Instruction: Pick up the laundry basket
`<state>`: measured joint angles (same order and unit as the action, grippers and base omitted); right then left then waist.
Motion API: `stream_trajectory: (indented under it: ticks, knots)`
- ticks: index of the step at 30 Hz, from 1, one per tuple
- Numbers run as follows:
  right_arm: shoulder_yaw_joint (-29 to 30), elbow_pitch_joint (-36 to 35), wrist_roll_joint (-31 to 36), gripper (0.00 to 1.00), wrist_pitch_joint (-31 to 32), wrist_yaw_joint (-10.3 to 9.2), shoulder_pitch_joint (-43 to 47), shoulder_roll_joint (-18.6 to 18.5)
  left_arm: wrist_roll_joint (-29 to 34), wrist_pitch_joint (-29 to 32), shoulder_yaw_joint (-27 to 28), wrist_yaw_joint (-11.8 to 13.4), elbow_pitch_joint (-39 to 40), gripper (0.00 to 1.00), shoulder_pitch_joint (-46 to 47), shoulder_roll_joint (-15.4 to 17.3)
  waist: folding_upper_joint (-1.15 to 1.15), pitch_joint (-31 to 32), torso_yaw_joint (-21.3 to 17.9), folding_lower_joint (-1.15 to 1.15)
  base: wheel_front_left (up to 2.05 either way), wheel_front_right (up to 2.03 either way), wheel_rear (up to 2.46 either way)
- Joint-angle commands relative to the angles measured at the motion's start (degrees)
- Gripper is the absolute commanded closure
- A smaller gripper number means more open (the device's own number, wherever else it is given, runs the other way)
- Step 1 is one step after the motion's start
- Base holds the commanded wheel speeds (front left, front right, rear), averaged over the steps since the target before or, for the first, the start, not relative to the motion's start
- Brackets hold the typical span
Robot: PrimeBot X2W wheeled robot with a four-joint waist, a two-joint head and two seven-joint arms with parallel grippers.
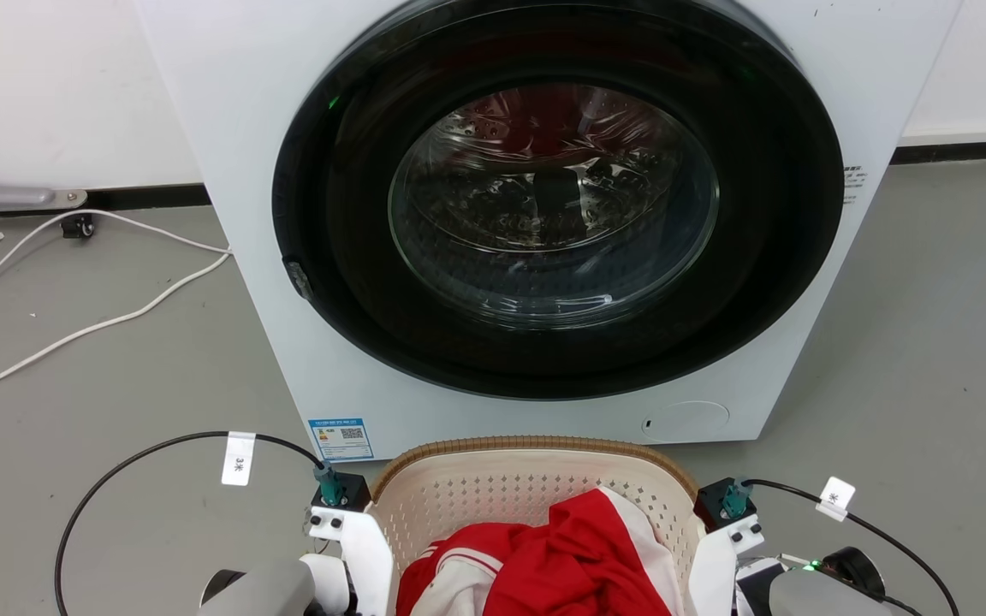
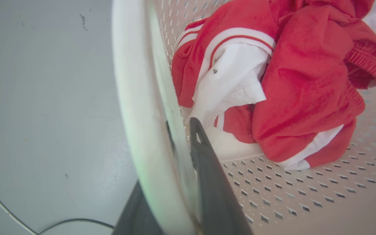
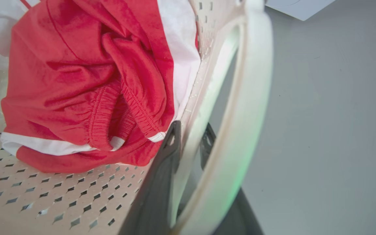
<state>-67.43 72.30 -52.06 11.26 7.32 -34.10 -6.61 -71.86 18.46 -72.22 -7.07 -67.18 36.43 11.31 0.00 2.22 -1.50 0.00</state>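
The cream laundry basket [image 1: 527,492] with a brown woven-look rim [image 1: 527,445] sits low in the head view, right in front of the washer, with red and white clothes [image 1: 579,556] inside. My left gripper [image 2: 183,129] straddles the basket's left wall under the white handle [image 2: 135,98], one dark finger [image 2: 207,169] inside and one outside, clamped on the wall. On the opposite side my right gripper [image 3: 189,135] pinches the wall beneath the other white handle [image 3: 253,98] in the same way. Both white wrist brackets [image 1: 356,539] [image 1: 720,539] flank the basket.
A white front-loading washer [image 1: 236,171] with its round dark door [image 1: 557,197] shut stands just beyond the basket. White cables [image 1: 99,321] trail over the grey floor at left. Black camera cables [image 1: 142,453] [image 1: 887,530] loop off both wrists.
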Motion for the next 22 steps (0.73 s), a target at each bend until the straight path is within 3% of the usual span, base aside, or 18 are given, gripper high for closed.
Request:
stream_trajectory:
  ticks: [1, 22]
  knots:
    - [-0.63, 0.02, -0.03, 1.00, -0.10, 0.30, -0.31, 0.15, -0.20, -0.64, -0.05, -0.66, 0.18, 1.00, 1.77, 0.06, 0.00, 0.01, -0.03, 0.00, 0.00, 0.00, 0.00]
    - [-2.81, 0.60, -1.99, 1.00, -0.84, 0.30, -0.49, 0.26, -0.88, -0.99, -0.50, -0.66, -0.14, 1.00, 1.53, -0.03, 0.00, 0.02, -0.31, 0.00, 0.00, 0.00, 0.00]
